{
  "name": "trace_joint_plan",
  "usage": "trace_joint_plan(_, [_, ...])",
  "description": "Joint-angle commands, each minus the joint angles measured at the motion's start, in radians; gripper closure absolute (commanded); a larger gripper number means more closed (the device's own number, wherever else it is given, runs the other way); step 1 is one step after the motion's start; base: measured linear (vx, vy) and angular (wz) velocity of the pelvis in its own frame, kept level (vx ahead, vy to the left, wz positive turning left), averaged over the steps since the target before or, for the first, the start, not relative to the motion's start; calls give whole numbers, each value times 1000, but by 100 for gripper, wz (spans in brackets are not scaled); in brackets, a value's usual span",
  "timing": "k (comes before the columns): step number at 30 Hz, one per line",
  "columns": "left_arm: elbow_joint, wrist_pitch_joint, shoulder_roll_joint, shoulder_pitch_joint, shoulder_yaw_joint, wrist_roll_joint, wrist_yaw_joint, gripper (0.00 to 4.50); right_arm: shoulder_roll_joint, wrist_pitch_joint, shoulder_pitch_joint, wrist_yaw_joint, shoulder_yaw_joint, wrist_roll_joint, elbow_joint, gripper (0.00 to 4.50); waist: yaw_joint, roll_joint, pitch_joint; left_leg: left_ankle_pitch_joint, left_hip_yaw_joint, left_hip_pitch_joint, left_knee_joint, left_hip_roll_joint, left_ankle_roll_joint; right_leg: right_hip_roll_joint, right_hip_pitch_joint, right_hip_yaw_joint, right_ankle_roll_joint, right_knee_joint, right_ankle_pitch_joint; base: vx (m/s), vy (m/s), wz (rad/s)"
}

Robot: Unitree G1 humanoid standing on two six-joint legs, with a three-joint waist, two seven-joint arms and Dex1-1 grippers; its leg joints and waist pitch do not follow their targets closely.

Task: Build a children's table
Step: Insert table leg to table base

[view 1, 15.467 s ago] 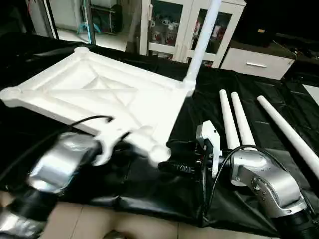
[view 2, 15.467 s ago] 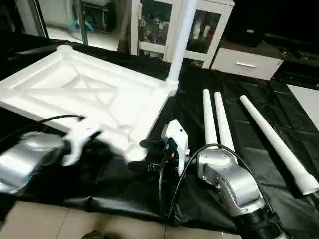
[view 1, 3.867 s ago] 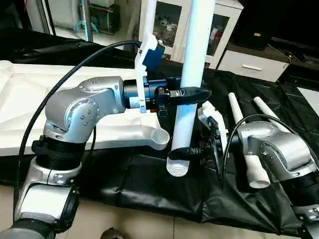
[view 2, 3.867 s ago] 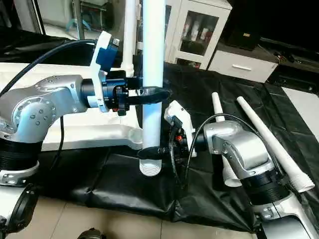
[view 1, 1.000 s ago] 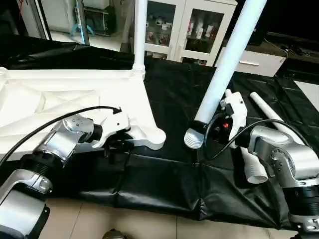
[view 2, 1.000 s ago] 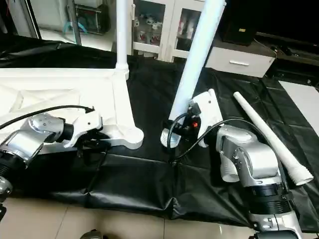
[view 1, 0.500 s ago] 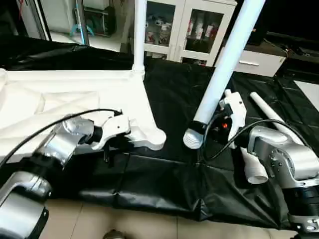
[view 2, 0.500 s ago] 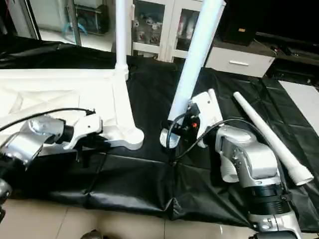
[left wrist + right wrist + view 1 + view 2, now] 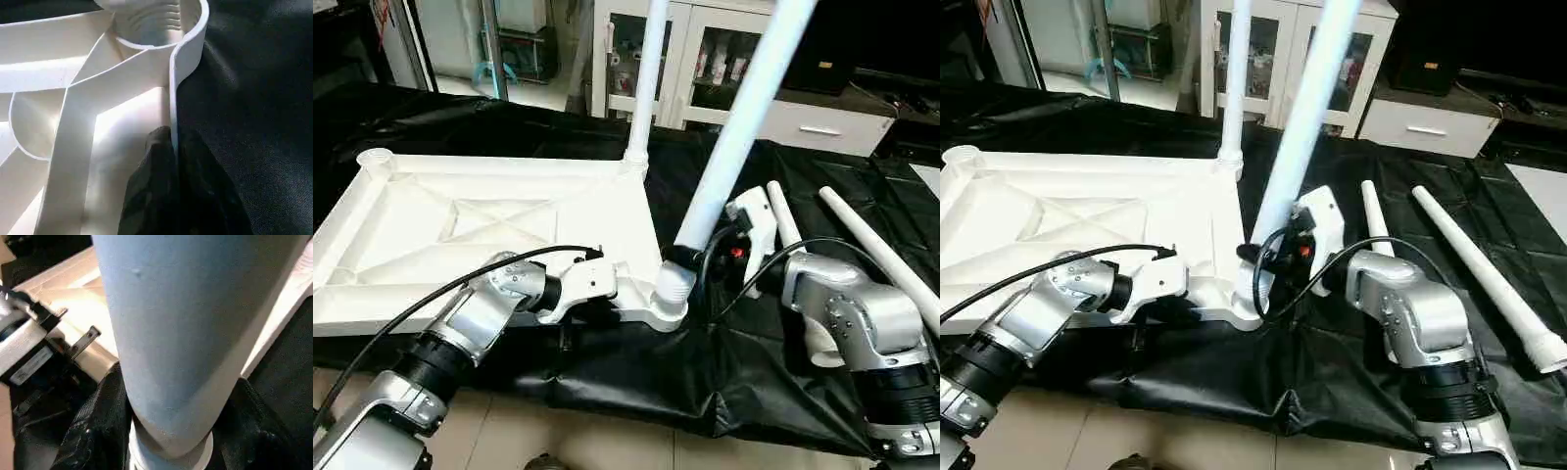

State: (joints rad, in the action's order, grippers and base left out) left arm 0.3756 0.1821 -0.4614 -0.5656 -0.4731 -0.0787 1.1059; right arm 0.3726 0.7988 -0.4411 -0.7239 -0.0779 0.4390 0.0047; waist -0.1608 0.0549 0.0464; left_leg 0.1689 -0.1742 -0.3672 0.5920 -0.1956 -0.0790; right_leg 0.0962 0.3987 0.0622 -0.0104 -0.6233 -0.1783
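Tabletop [image 9: 489, 225] left; leg [image 9: 734, 137] in near corner socket [image 9: 668, 294]; spare legs [image 9: 876, 255] right.

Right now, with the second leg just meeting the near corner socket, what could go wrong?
The leg in the right gripper leans away from vertical at the corner socket, so its thread could cross or bind. The left gripper pinches just the thin rim of the tabletop; twisting force might slip it. The two loose legs lie close to the right arm and could get knocked.
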Motion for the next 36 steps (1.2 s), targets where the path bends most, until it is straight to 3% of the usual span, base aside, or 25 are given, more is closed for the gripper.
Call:
trace_joint_plan(1, [-2, 37, 34, 22, -22, -13, -48, 450, 18, 22, -25, -13, -13, -4, 6, 262, 10, 8, -53, 349, 14, 20, -87, -34, -64, 62, -20, -38, 78, 97, -473, 0, 0, 0])
trace_joint_plan(5, [-17, 64, 35, 23, -20, -27, -60, 450, 29, 38, -27, -25, -28, -10, 14, 262, 12, 14, -54, 341, 15, 16, -89, -34, -64, 62, -23, -38, 79, 96, -452, 0, 0, 0])
trace_joint_plan(15, [-35, 78, 29, 20, -17, -16, 5, 450, 21, -4, -53, -33, -50, -38, 83, 262, 18, 15, -56, 330, 13, 16, -89, -33, -61, 61, -22, -37, 93, 95, -414, 0, 0, 0])
trace_joint_plan(16, [-34, 79, 27, 18, -20, -18, 12, 450, 18, -9, -57, -33, -51, -41, 92, 262, 20, 11, -57, 329, 13, 16, -89, -33, -63, 60, -22, -38, 99, 93, -399, 0, 0, 0])
trace_joint_plan(21, [-29, 75, 29, 12, -21, -21, 13, 450, 12, -23, -68, -38, -54, -47, 125, 262, 21, 11, -58, 316, 10, 14, -89, -33, -61, 57, -26, -38, 119, 87, -344, 0, 0, 0])
trace_joint_plan(28, [-25, 73, 29, 7, -21, -28, 25, 450, -3, -45, -68, -43, -55, -50, 182, 263, 23, 10, -54, 362, 13, 20, -91, -34, -67, 60, -21, -38, 106, 96, -413, 0, 0, 0])
trace_joint_plan(36, [-17, 66, 28, 2, -6, -30, 19, 450, -29, -102, -3, -23, 8, -39, 226, 263, 23, 11, -55, 393, 15, 22, -93, -35, -67, 61, -17, -37, 102, 101, -427, 0, 0, 0])
